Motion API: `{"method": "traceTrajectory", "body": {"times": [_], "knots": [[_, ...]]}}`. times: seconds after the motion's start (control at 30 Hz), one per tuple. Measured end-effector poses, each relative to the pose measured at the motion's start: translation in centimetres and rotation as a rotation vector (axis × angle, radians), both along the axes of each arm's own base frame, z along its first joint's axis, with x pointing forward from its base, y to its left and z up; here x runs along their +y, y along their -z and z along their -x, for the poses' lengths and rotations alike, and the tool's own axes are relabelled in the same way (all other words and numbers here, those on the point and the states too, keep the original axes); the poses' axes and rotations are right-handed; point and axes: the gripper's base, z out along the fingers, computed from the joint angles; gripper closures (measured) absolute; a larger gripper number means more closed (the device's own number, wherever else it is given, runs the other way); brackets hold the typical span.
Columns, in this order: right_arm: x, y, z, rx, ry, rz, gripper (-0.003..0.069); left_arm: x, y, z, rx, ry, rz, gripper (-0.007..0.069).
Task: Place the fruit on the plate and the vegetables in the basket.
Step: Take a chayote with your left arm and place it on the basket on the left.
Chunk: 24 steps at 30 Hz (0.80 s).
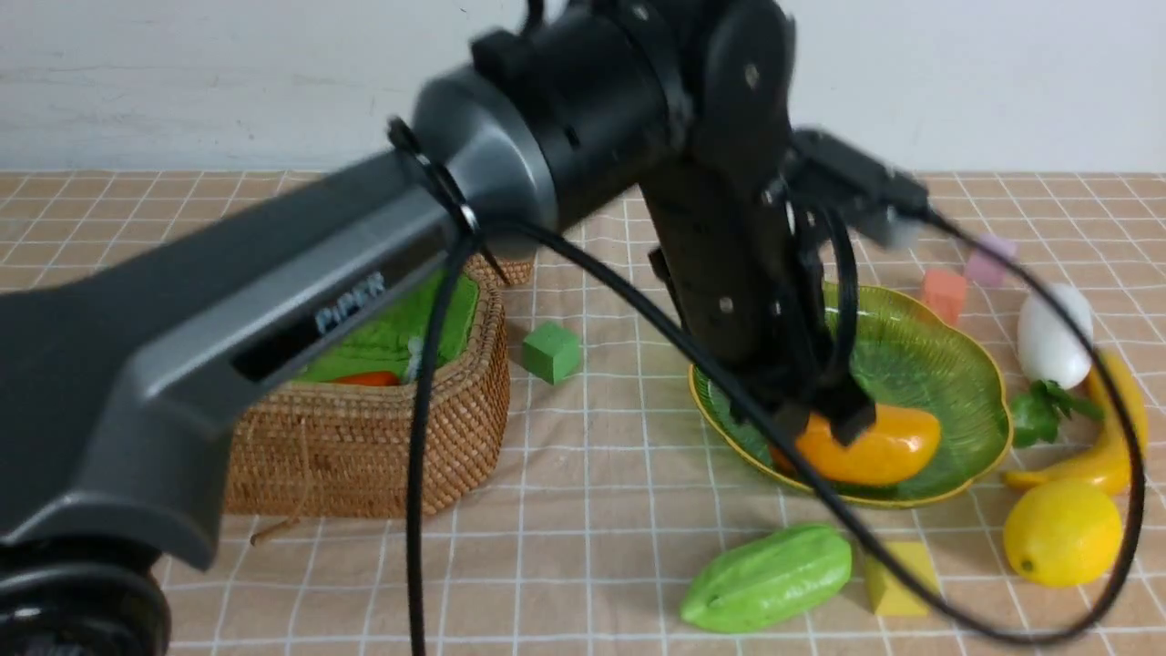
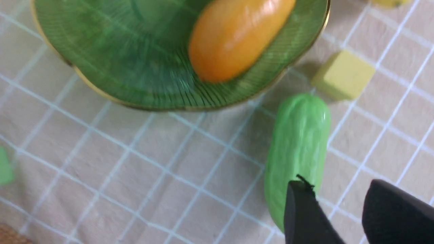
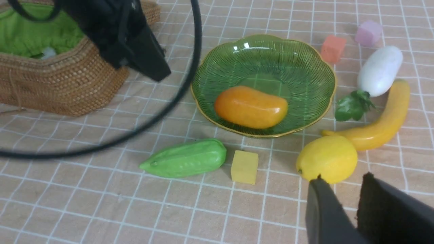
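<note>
The orange-yellow mango (image 1: 874,446) lies loose in the green ribbed plate (image 1: 947,364). My left gripper (image 1: 824,419) hangs well above the table. In the left wrist view its fingers (image 2: 305,217) stand apart with only cloth between them, beside the green gourd (image 2: 298,142). The lemon (image 3: 327,159), banana (image 3: 383,118) and white radish (image 3: 379,71) lie on the cloth right of the plate. My right gripper (image 3: 342,178) hovers high up, slightly open and empty. The woven basket (image 1: 364,456) at left shows a red-orange pepper (image 1: 364,378) inside.
Foam cubes are scattered about: green (image 1: 551,351) between basket and plate, yellow (image 1: 897,579) beside the gourd, orange (image 1: 945,293) and pink (image 1: 991,260) behind the plate. My left arm (image 1: 273,301) and its black cable (image 1: 638,301) cross the front view.
</note>
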Motion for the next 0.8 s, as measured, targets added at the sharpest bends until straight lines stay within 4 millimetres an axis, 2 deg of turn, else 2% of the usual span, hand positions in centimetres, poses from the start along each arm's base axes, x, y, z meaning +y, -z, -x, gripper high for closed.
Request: {"method": "traceTrajectory", "body": {"times": [0.07,0.13,0.3,0.37,0.43,0.47,0.5,0.53,0.7,0.8], "knots": [[0.1,0.2,0.1,0.026,-0.013,-0.005,0.0476,-0.8,3.5,1.6,0.049,0.066,-0.109,0.0313],[0.2,0.3,0.2,0.036,-0.026,0.004,0.0476,-1.5,6.3,2.2,0.081,0.097,-0.158,0.0212],[0.4,0.3,0.3,0.048,-0.045,-0.005,0.0476,-2.6,10.2,1.2,0.042,0.099,-0.16,0.0039],[0.4,0.4,0.4,0.056,-0.053,-0.006,0.0476,-2.8,11.4,0.9,0.043,0.1,-0.184,0.0027],[0.5,0.5,0.5,0.069,-0.071,0.002,0.0476,-2.7,13.2,0.7,0.069,0.091,-0.229,0.0073],[0.6,0.5,0.6,0.074,-0.076,0.002,0.0476,-2.7,13.5,0.8,0.078,0.09,-0.238,0.0102],[0.6,0.6,0.6,0.077,-0.082,-0.001,0.0476,-2.6,13.8,0.8,0.092,0.086,-0.251,0.0194],[0.6,0.6,0.6,0.076,-0.086,0.004,0.0476,-2.6,13.9,0.8,0.091,0.087,-0.262,0.0236],[0.6,0.6,0.6,0.077,-0.088,0.001,0.0476,-2.0,13.2,0.8,0.093,0.092,-0.315,0.0224],[0.6,0.5,0.6,0.066,-0.093,0.008,0.0476,-1.3,9.5,1.0,0.032,0.078,-0.3,0.0224]]}}
